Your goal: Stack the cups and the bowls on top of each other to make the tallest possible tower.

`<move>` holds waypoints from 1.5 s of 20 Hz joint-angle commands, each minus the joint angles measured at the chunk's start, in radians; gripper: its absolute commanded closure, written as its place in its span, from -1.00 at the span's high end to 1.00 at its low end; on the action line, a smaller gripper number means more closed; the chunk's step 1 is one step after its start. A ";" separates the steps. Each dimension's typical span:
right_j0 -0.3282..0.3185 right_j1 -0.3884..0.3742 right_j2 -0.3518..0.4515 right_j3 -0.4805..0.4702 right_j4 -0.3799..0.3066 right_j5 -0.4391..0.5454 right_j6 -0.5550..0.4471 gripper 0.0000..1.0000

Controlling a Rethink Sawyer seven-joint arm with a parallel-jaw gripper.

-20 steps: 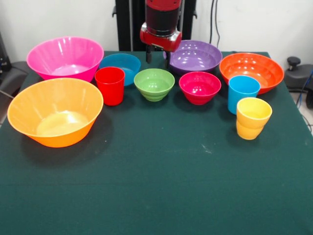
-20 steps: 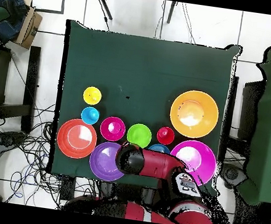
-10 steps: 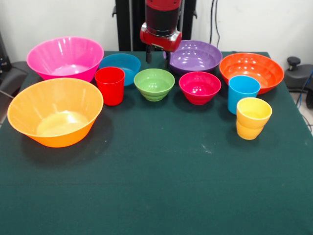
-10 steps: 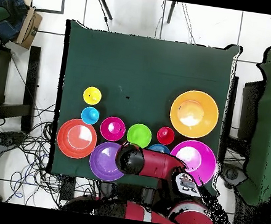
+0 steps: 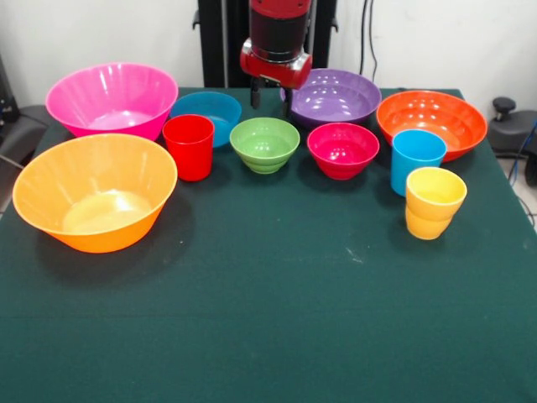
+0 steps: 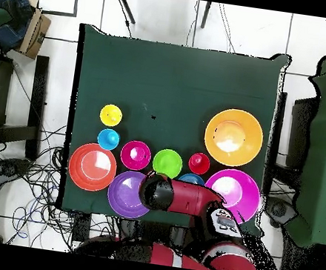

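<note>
Felt-green table [image 5: 277, 319] lies bare along its near half. Nearest in the front view stand the big yellow-orange bowl [image 5: 94, 202] at left and the yellow cup [image 5: 434, 202] at right, with the sky-blue cup [image 5: 417, 159] just behind the yellow one. Next comes a row: red cup [image 5: 189, 146], green bowl [image 5: 265, 143], crimson-pink bowl [image 5: 342, 149]. Behind them sit the pink bowl [image 5: 112, 99], blue bowl [image 5: 206, 113], purple bowl [image 5: 336, 96] and orange bowl [image 5: 432, 122]. Every piece stands alone, nothing stacked. The gripper [image 5: 270, 96] hangs above the gap between the blue and purple bowls, its two fingers spread apart and holding nothing.
</note>
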 commanded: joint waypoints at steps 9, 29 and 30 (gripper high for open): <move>0.003 0.077 0.035 -0.068 -0.018 -0.048 0.068 1.00; 0.064 0.110 -0.060 -0.075 0.146 -0.047 0.180 1.00; 0.062 0.109 -0.055 -0.071 0.144 -0.060 0.171 1.00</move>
